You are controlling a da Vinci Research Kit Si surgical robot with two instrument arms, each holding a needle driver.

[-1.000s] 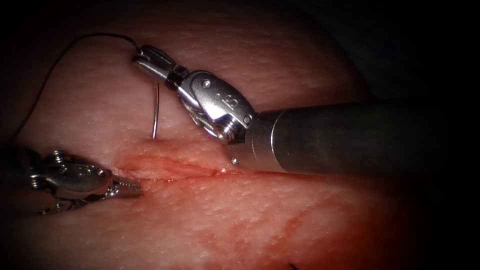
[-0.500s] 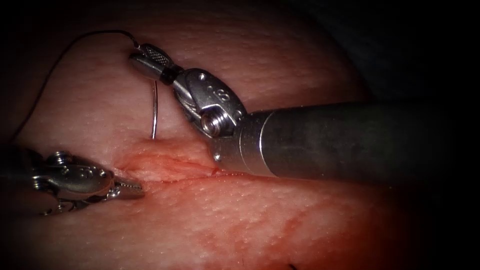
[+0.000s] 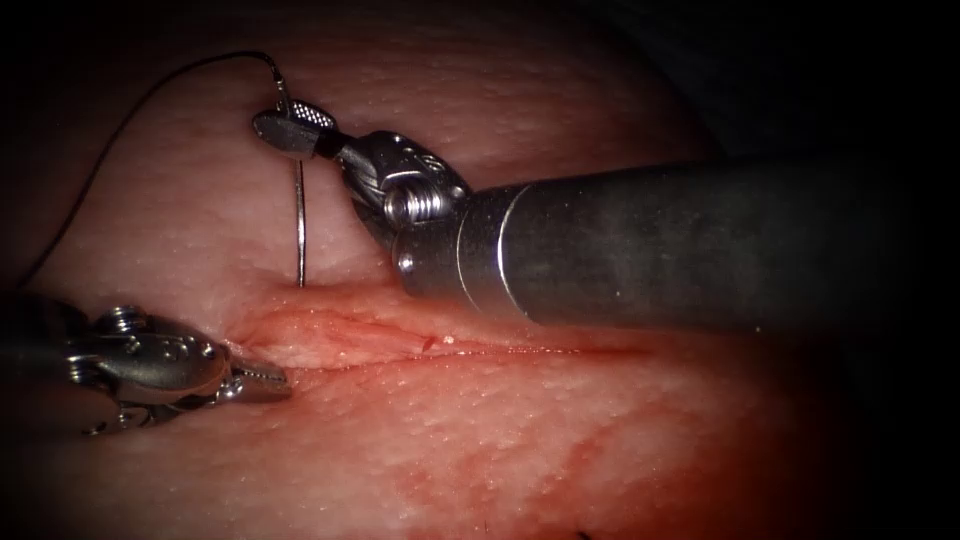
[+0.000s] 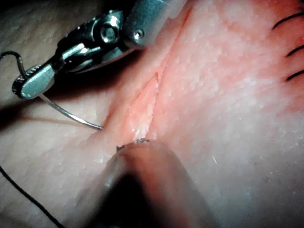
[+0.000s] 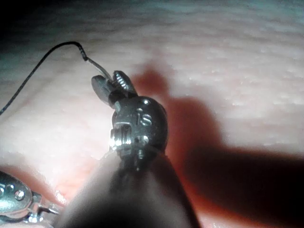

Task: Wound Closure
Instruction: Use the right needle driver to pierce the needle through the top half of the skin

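Note:
My right tool (image 3: 285,130) comes in over the tissue (image 3: 520,440) with its jaws shut on the curved needle (image 3: 299,220) close to its thread end. The needle hangs steeply; its tip touches the tissue just beyond the cut (image 3: 400,345), near the cut's left end. Whether the tip has entered I cannot tell. Dark thread (image 3: 130,100) runs from the needle's tail away to the left. My left tool (image 3: 262,380) lies at the cut's left end, jaws shut on nothing. The left wrist view shows the right tool (image 4: 31,81), needle (image 4: 66,113) and cut (image 4: 147,95); the right wrist view shows jaws (image 5: 110,80) and thread (image 5: 33,76).
Red fluid (image 3: 330,335) wets the cut's edges and stains the near tissue. The right tool's thick shaft (image 3: 680,250) lies beyond the cut's right part. Dark stitch ends (image 4: 289,19) show further along the tissue. The left tool (image 5: 19,199) appears in the right wrist view.
The right tool's shaft slid left and its wrist turned. The needle stands more upright and its tip has come down slightly onto the tissue. The left tool stayed put.

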